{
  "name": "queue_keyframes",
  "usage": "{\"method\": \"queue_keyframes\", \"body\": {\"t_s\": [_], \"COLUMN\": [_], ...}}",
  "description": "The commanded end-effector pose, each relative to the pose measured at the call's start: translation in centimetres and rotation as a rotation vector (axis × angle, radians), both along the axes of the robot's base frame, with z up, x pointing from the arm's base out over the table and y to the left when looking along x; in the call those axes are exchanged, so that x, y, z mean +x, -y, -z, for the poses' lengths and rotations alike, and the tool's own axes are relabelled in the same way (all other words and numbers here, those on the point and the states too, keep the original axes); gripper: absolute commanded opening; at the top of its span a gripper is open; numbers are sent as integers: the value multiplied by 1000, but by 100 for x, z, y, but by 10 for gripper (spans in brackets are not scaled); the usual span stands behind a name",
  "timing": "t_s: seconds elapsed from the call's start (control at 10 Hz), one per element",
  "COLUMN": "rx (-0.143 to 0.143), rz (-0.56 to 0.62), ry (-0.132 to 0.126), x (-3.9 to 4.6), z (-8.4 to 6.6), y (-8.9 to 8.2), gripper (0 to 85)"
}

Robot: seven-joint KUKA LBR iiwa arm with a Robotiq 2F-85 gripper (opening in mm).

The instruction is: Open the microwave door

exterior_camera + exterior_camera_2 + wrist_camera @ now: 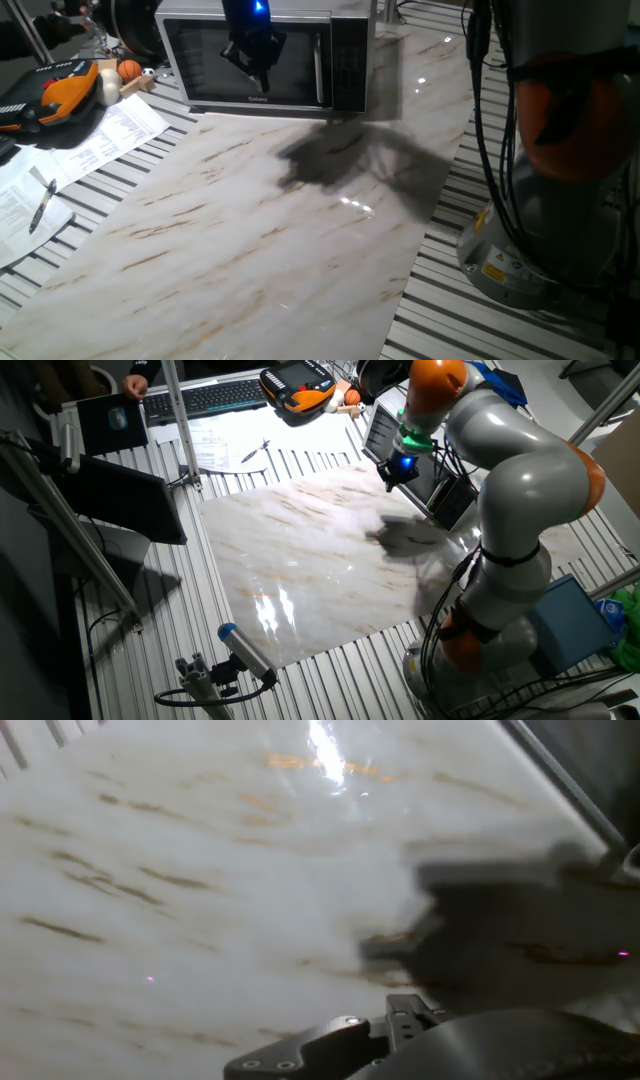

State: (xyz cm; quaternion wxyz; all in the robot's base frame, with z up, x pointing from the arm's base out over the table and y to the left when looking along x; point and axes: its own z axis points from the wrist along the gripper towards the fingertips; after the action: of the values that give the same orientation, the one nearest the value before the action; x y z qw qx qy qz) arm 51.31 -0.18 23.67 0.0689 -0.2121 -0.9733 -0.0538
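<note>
The microwave (265, 55) stands at the far edge of the marble board, silver and black. Its door (200, 60) has a dark glass window and lies flush with the front, with the vertical silver handle (320, 65) at its right side. My gripper (261, 82) hangs in front of the window, left of the handle and apart from it, and its dark fingers taper together to one tip. In the other fixed view the gripper (391, 482) is beside the microwave (440, 490). The hand view shows marble, a shadow and part of the hand's housing (400, 1040).
The dark keypad panel (350, 60) is right of the handle. An orange and black teach pendant (55, 95), small balls (130, 70), papers (110, 130) and a pen (42, 205) lie at the left. The robot base (540, 230) stands at the right. The marble board (250, 230) lies in front.
</note>
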Motion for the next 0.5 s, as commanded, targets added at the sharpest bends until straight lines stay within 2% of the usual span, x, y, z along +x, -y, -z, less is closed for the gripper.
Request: {"method": "queue_keyframes", "body": {"t_s": [0.0,0.1,0.2,0.3,0.4], "rx": [-40,-88,-143,-157,-155], "rz": [148,176,209,223,241], "ry": [-5,-4,7,11,11], "x": [0,0,0,0,0], "z": [4,4,4,4,4], "y": [-3,-3,-3,-3,-3], "gripper": [0,0,0,0,0]}}
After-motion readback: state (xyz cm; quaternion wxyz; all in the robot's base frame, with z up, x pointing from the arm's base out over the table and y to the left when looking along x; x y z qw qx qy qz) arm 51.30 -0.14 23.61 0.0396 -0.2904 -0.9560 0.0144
